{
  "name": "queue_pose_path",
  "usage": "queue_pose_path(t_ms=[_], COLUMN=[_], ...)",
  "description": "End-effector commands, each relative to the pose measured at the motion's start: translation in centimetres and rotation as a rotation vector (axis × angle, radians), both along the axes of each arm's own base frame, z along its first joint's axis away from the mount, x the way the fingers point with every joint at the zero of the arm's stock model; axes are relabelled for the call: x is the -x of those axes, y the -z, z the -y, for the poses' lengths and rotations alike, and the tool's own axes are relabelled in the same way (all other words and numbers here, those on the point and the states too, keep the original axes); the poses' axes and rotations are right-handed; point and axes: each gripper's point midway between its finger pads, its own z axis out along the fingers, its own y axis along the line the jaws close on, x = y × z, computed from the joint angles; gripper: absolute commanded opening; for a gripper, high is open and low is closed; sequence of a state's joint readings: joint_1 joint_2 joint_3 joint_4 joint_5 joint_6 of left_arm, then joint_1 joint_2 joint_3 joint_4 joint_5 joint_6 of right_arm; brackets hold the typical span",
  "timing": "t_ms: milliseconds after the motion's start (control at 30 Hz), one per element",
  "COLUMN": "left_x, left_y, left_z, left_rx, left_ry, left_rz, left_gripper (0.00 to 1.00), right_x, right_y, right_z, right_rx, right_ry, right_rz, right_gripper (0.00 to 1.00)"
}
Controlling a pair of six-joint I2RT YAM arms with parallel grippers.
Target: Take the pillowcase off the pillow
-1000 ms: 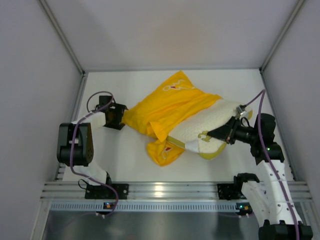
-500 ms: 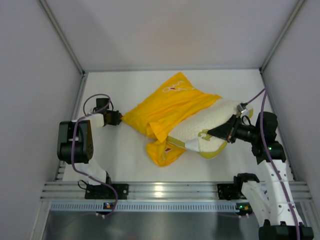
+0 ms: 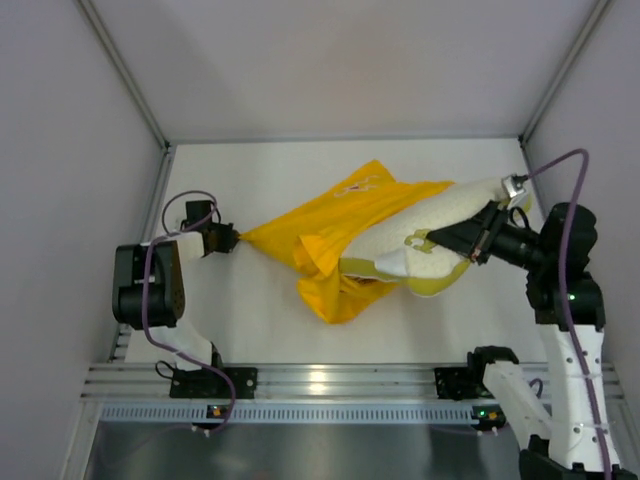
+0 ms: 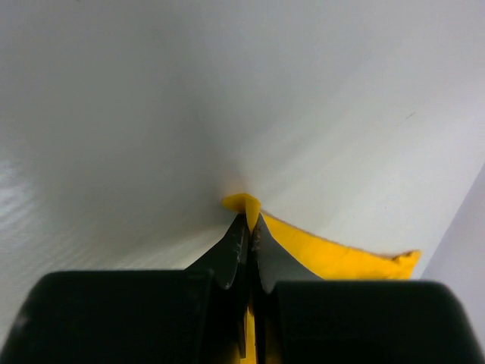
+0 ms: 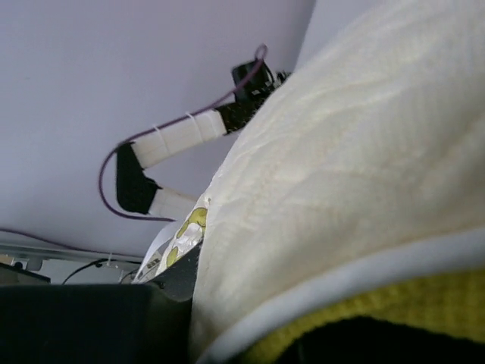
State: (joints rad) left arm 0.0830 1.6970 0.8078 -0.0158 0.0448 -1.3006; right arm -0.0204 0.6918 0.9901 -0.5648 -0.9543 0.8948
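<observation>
The bright yellow pillowcase (image 3: 335, 225) lies stretched across the middle of the table, its left corner drawn to a point. My left gripper (image 3: 236, 240) is shut on that corner. In the left wrist view the yellow tip (image 4: 244, 202) pokes out past the closed gripper (image 4: 250, 221). The cream pillow (image 3: 445, 222) sticks out of the case's right end, raised and tilted. My right gripper (image 3: 447, 240) is shut on the pillow's near edge. In the right wrist view the pillow (image 5: 356, 159) fills the right half of the frame; one black finger (image 5: 176, 279) presses its side, and the other is hidden.
Grey enclosure walls (image 3: 80, 150) stand close on both sides and at the back. An aluminium rail (image 3: 330, 380) runs along the near edge with both arm bases. A small printed tag (image 5: 170, 246) hangs at the pillow's edge. The left arm (image 5: 178, 133) shows beyond the pillow.
My left gripper has shut on the pillowcase's left corner and drawn it left. My right gripper has pulled the pillow up, so more cream cushion shows.
</observation>
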Motion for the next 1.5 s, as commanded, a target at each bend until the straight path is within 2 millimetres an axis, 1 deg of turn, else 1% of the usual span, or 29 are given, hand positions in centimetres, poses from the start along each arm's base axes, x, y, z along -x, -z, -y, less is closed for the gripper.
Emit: queue_pose_path(t_ms=[0, 33, 67, 133, 167, 200, 233, 267, 300, 333, 367, 400, 433, 467, 500, 533, 567, 600, 633, 667, 700, 733, 800, 833, 1000, 1133, 1267, 1367, 1467], left_x=[3.7, 4.1, 4.3, 4.6, 4.8, 4.9, 4.9, 5.0, 5.0, 5.2, 5.3, 5.3, 5.4, 5.4, 5.4, 5.4, 5.5, 5.6, 5.8, 5.8, 5.7, 5.9, 6.0, 5.9, 5.7, 5.7, 5.8, 5.9, 5.9], left_y=[2.8, 3.1, 2.9, 2.6, 2.6, 2.6, 2.6, 2.6, 2.6, 2.7, 2.6, 2.5, 2.6, 2.5, 2.6, 2.8, 2.9, 3.1, 3.5, 3.7, 3.9, 4.4, 4.7, 4.8, 4.5, 4.1, 3.5, 3.2, 2.6], left_z=[-3.7, -4.0, -4.3, -5.0, -5.1, -5.6, -5.7, -5.9, -6.5, -6.8, -7.0, -6.9, -7.1, -7.2, -7.4, -7.6, -7.6, -7.9, -8.0, -8.4, -8.6, -8.6, -9.3, -9.4, -10.9, -11.3, -11.7, -12.2, -13.0], left_rx=[-0.073, -0.074, -0.075, -0.079, -0.078, -0.074, -0.073, -0.067, -0.067, -0.065, -0.062, -0.039, -0.038, -0.035, -0.035, -0.034, -0.033, -0.029, -0.023, -0.017, -0.009, 0.006, 0.022, 0.027, 0.030, 0.035, 0.021, 0.026, 0.012], left_ry=[-0.058, -0.063, -0.073, -0.090, -0.093, -0.105, -0.103, -0.107, -0.122, -0.131, -0.135, -0.132, -0.134, -0.137, -0.142, -0.147, -0.149, -0.159, -0.168, -0.180, -0.186, -0.186, -0.211, -0.212, -0.251, -0.262, -0.270, -0.269, -0.271], left_rz=[-0.142, -0.152, -0.148, -0.142, -0.144, -0.145, -0.143, -0.146, -0.146, -0.151, -0.148, -0.144, -0.147, -0.145, -0.147, -0.151, -0.154, -0.157, -0.167, -0.165, -0.161, -0.170, -0.165, -0.161, -0.144, -0.132, -0.121, -0.112, -0.099], left_gripper=[0.00, 0.00, 0.00, 0.00, 0.00, 0.00, 0.00, 0.00, 0.00, 0.00, 0.00, 0.00, 0.00, 0.00, 0.00, 0.00, 0.00, 0.00, 0.00, 0.00, 0.00, 0.00, 0.00, 0.00, 0.00, 0.00, 0.00, 0.00, 0.00], right_x=[1.7, 1.6, 2.2, 1.5, 2.4, 1.9, 2.0, 3.1, 2.3, 2.4, 3.4, 2.2, 1.8, 2.9, 1.0, 0.6, 1.8, -0.5, -0.7, 0.0, -1.2, -1.2, -2.5, -2.4, -3.4, -2.4, -2.7, -2.4, -3.1], right_y=[-11.9, -13.0, -15.1, -17.0, -19.0, -20.0, -21.0, -23.0, -23.8, -24.7, -26.7, -27.4, -28.1, -30.2, -30.8, -31.6, -33.6, -33.9, -34.5, -35.7, -36.5, -36.8, -36.6, -37.1, -37.1, -37.9, -37.8, -38.0, -37.8], right_z=[0.2, 0.2, 0.3, 0.4, 0.5, 0.5, 0.5, 0.6, 0.6, 0.6, 0.6, 0.6, 0.7, 0.7, 0.7, 0.7, 0.7, 1.1, 1.3, 1.5, 2.4, 2.6, 4.2, 4.6, 8.3, 9.4, 11.6, 11.8, 12.6], right_rx=[-0.017, -0.025, -0.034, -0.043, -0.047, -0.052, -0.057, -0.065, -0.073, -0.086, -0.096, -0.110, -0.117, -0.129, -0.145, -0.151, -0.162, -0.173, -0.176, -0.182, -0.206, -0.210, -0.275, -0.274, -0.286, -0.245, -0.207, -0.227, -0.248], right_ry=[0.049, 0.060, 0.069, 0.083, 0.089, 0.092, 0.097, 0.100, 0.104, 0.107, 0.109, 0.112, 0.116, 0.111, 0.115, 0.115, 0.111, 0.127, 0.124, 0.123, 0.148, 0.139, 0.155, 0.136, 0.205, 0.236, 0.336, 0.328, 0.327], right_rz=[0.366, 0.378, 0.422, 0.437, 0.490, 0.494, 0.510, 0.562, 0.558, 0.562, 0.610, 0.591, 0.596, 0.649, 0.620, 0.629, 0.686, 0.654, 0.661, 0.699, 0.699, 0.707, 0.636, 0.722, 0.731, 0.791, 0.797, 0.832, 0.817], right_gripper=[0.00, 0.00, 0.00, 0.00, 0.00, 0.00, 0.00, 0.00, 0.00, 0.00, 0.00, 0.00, 0.00, 0.00, 0.00, 0.00, 0.00, 0.00, 0.00, 0.00, 0.00, 0.00, 0.00, 0.00, 0.00, 0.00, 0.00, 0.00, 0.00])
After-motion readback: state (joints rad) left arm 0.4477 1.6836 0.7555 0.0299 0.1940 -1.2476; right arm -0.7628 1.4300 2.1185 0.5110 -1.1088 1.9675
